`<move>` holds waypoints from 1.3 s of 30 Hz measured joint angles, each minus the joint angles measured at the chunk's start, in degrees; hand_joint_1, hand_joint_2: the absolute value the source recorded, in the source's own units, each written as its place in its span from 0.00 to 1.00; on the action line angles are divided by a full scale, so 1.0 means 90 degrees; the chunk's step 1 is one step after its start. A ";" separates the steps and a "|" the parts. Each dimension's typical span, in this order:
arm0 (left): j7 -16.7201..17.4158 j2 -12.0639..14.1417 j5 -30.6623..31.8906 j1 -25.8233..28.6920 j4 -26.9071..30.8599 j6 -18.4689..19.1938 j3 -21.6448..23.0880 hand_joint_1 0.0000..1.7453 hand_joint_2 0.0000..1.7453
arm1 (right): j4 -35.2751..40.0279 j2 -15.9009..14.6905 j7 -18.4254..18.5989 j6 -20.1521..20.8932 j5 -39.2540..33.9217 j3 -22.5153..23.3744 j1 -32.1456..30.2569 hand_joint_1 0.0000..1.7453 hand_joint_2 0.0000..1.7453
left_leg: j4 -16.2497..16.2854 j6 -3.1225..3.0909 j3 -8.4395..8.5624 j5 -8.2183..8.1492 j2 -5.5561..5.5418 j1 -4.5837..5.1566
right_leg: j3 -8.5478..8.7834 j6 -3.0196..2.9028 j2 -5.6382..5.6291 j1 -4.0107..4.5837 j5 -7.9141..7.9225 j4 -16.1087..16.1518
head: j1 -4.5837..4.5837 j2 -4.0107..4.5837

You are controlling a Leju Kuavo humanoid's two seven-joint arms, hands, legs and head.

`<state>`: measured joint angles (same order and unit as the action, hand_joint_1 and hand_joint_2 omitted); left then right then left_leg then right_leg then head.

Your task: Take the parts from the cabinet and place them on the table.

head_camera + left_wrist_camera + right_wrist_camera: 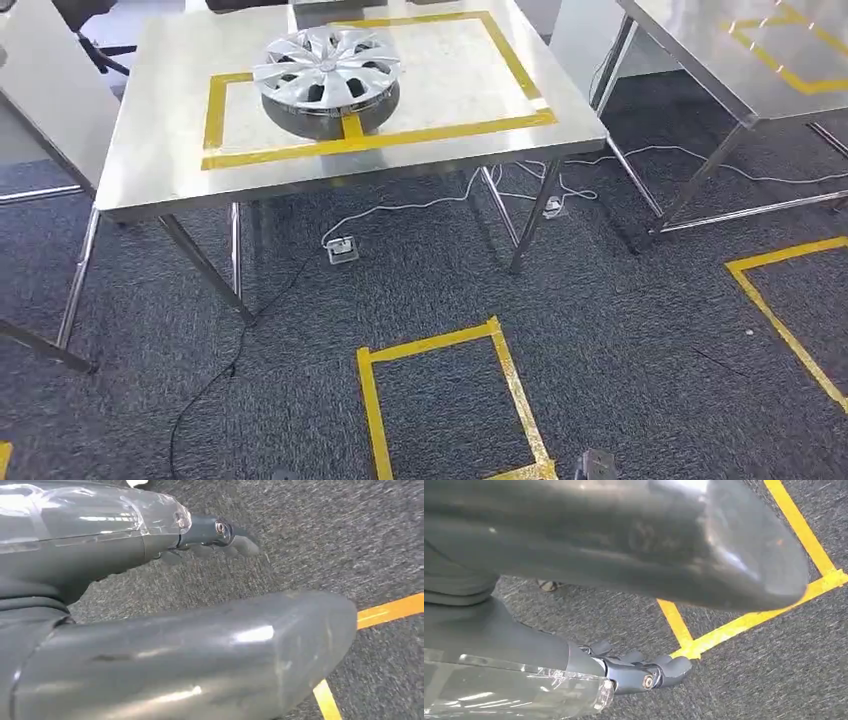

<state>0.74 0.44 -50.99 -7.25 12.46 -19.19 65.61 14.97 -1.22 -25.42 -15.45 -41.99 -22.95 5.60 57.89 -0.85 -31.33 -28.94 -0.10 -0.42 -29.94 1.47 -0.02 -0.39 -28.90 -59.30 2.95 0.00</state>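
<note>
A silver hubcap [327,68] lies on a steel table [160,170], on top of a darker round part, inside a yellow tape rectangle [430,130]. The table stands ahead of me across a stretch of carpet. My left hand [165,630] hangs over the grey carpet with its thumb and fingers [225,535] stretched apart and nothing in it. My right hand [614,540] also hangs over the carpet with its fingers [644,672] extended and apart from the thumb, holding nothing.
A second steel table [700,50] stands at the right and another [40,100] at the left. A white cable and socket block [342,249] lie on the floor under the middle table. A yellow tape square [450,410] marks the carpet close in front.
</note>
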 joint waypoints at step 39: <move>0.0032 -0.0019 0.0046 -0.0013 0.0002 0.0000 0.0000 0.00 0.00 | -0.0126 0.0058 -0.0041 -0.0087 -0.0085 -0.0158 -0.0073 0.00 0.00 | 0.1455 0.0325 -0.0785 -0.0759 0.0038 -0.0073 | 0.0046 -0.0178 0.0184 -0.0095 0.0070 0.0419 | -0.0245 0.0000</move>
<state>1.03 0.26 -50.58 -7.37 12.48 -19.19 65.61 13.84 -0.70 -25.79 -16.24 -42.75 -24.37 4.95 70.99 2.08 -38.39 -35.77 0.24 -1.08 -29.53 -0.13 1.64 -1.24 -28.28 -55.52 0.74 0.00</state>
